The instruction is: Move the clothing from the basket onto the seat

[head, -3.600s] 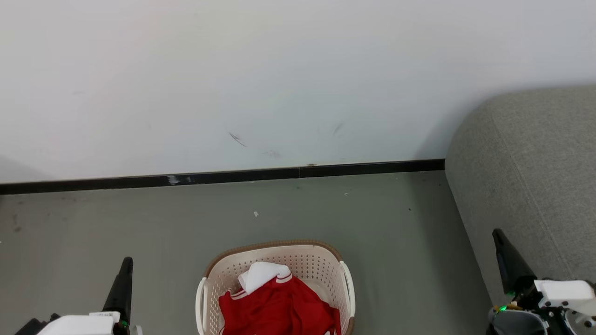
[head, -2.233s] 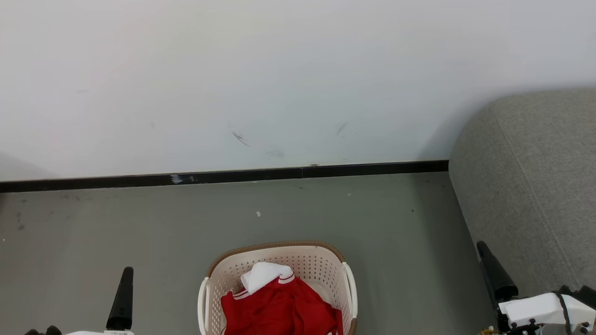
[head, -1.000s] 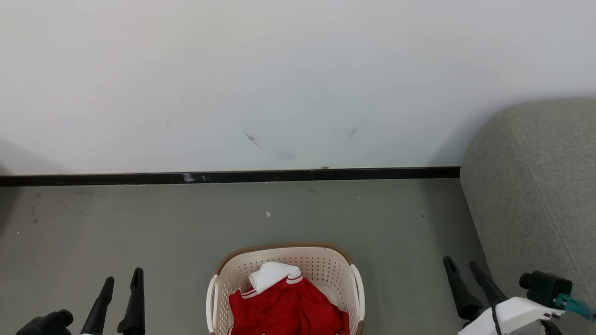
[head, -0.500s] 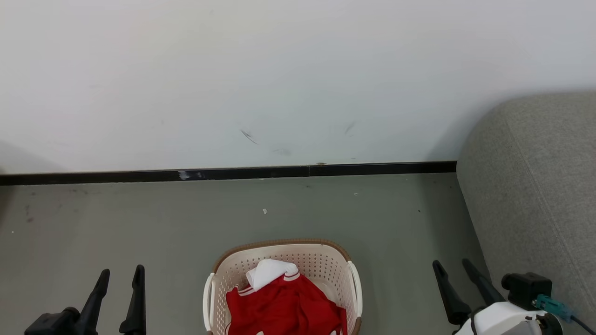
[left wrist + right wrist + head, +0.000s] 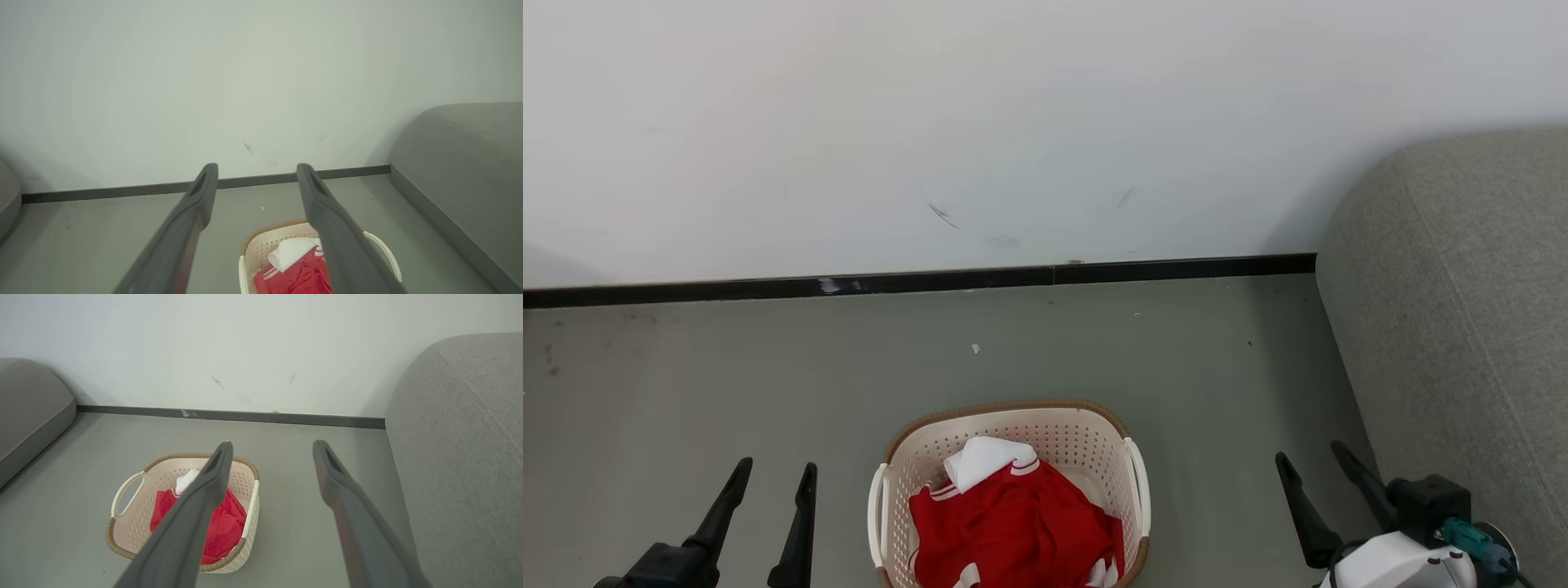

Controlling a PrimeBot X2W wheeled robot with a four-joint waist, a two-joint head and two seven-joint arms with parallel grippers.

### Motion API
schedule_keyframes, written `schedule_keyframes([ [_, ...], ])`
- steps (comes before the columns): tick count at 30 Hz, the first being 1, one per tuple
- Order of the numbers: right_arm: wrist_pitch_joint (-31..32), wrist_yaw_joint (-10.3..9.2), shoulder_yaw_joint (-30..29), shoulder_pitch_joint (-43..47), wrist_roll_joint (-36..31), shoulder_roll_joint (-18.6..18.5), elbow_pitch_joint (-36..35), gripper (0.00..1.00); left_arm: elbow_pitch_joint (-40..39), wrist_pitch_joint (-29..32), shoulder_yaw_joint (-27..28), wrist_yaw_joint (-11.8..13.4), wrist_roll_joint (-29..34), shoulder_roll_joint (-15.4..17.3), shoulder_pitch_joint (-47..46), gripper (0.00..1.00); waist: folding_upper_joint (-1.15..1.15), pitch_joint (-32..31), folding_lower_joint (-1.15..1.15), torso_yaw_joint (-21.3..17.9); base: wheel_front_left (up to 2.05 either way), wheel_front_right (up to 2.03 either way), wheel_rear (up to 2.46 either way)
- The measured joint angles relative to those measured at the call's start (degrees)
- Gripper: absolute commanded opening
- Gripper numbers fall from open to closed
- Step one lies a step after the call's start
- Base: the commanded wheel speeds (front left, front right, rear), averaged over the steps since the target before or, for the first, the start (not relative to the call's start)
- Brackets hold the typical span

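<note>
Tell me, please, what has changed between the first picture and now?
The right tool moved left, off the grey seat to over the floor; the left tool moved right, nearer the basket. Both turned so that both open fingers show. Nothing was grasped. The red clothing stayed in the basket.

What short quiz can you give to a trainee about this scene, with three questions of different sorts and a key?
1. True or false: the red garment lies inside the cream laundry basket.
2. In the head view, on which side of the basket is the grey sofa seat? A) the robot's left B) the robot's right C) nearer to the robot than the basket
3. Fill in: the left gripper and the right gripper are both ____, holding nothing.
Key: 1 true; 2 B; 3 open.
</note>
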Motion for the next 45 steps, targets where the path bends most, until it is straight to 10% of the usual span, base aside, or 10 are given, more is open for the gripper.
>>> schedule_keyframes([
  [22,-0.4,0.00,-3.4,-0.1,-2.5,0.9,-3.5,1.00,5.0,0.2,-9.2,-0.9,0.3,1.2,-7.3,1.00,0.00,9.6,-0.01,-2.8,0.00,0.00,0.00],
  [45,-0.4,0.00,-4.1,-7.0,-1.9,1.4,-8.4,1.00,11.6,14.7,-19.5,-0.9,0.0,3.3,-24.7,1.00,0.00,24.4,-0.02,-6.1,0.00,0.00,0.00],
])
